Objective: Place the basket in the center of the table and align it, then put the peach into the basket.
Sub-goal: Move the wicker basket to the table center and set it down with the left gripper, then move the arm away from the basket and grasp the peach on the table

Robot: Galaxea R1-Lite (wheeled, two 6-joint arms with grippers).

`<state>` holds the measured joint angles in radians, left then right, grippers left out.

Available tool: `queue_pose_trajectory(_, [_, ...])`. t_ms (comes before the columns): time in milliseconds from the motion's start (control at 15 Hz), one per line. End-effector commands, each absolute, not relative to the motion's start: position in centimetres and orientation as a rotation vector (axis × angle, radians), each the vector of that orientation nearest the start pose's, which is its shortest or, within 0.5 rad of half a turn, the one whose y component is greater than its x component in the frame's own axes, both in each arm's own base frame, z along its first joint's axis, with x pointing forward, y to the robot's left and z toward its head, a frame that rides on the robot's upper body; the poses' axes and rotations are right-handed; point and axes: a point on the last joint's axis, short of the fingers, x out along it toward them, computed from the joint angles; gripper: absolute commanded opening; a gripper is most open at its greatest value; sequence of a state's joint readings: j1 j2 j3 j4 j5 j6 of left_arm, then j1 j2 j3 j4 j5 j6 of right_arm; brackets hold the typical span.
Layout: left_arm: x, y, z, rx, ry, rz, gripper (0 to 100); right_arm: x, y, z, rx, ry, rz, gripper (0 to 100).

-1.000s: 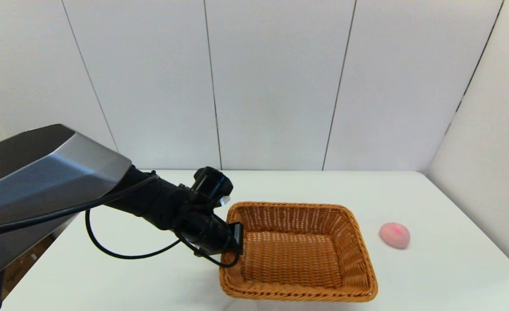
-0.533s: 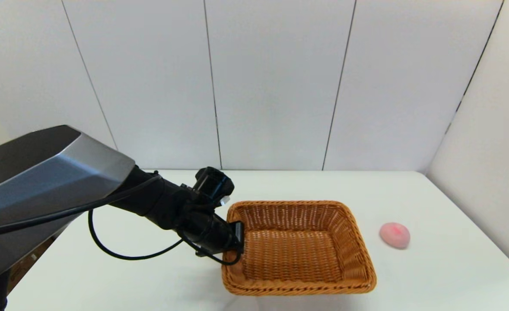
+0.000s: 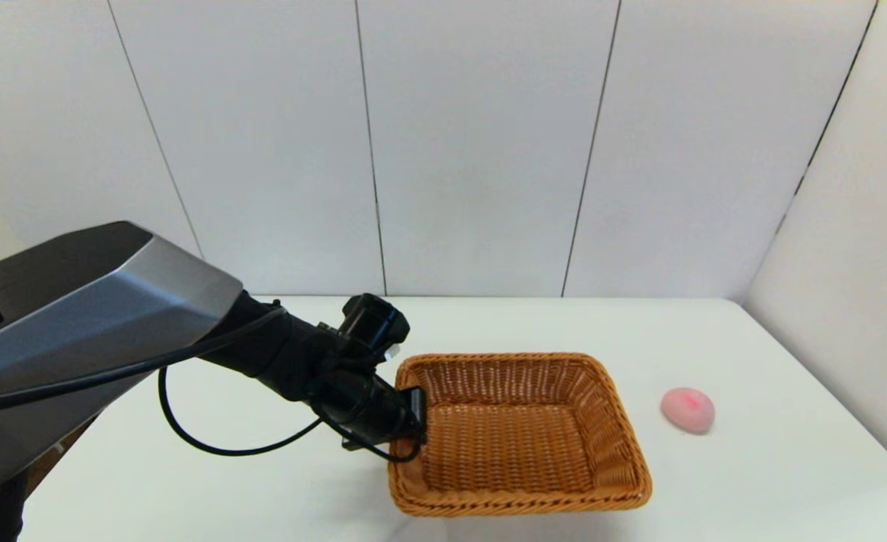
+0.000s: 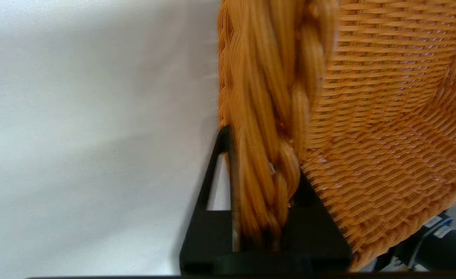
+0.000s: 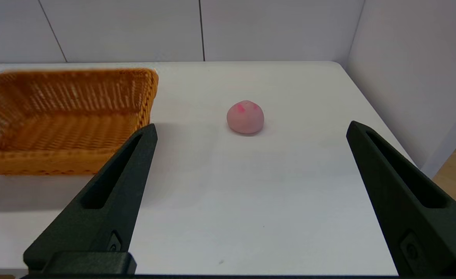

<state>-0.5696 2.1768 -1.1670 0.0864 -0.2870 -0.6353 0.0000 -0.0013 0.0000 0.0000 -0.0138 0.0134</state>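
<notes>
The left gripper [image 3: 412, 410], matte black at the end of a black wrist trailing a looped cable, is clamped on the left rim of the basket [image 3: 519, 433]; in the left wrist view its fingers [image 4: 216, 186] pinch the thick braided edge of the basket [image 4: 371, 116] between them, one outside the wall and one inside. The basket is a rectangular orange-brown wicker piece with tightly woven flared sides and a flat woven floor, resting on the smooth white table [image 3: 752, 482] and reaching away to the right of that gripper. Beyond the basket's right rim, apart from it, the peach [image 3: 687, 410] lies on the bare tabletop, a small rounded pale pink fruit with a redder blush on top. The right gripper [image 5: 247, 201] hovers low over the table with its two black fingers spread wide, the peach [image 5: 245, 117] ahead of them and untouched. Compared with a second ago, the basket's near edge has swung farther from the table's front and its sides sit squarer to the table; the peach has not moved.
</notes>
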Motion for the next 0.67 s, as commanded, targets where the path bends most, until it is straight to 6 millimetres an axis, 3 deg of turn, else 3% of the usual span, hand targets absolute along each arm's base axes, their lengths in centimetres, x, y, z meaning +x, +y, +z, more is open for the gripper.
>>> queue_pose_trajectory(67, [31.6,-20.8,4.7,-0.394,1.309,-0.368,100,-2.3,0.0,7.5,0.014,-0.002,-0.014,100])
queue_pose_trajectory(200, [31.5,-20.6,5.5,-0.395,1.289,-0.379,100,-2.3,0.0,7.5,0.014,-0.002,-0.014,100])
queue_pose_trajectory(267, [31.6,-20.0,7.0,-0.409,1.249,-0.391,100,-2.3,0.0,7.5,0.014,-0.002,-0.014,100])
queue_pose_trajectory(467, [30.5,-16.6,14.7,-0.435,1.045,-0.446,100,-2.3,0.0,7.5,0.014,-0.002,-0.014,100])
queue_pose_trajectory(667, [26.7,-13.0,20.6,-0.457,0.962,-0.439,100,-2.3,0.0,7.6,0.011,-0.003,-0.014,100])
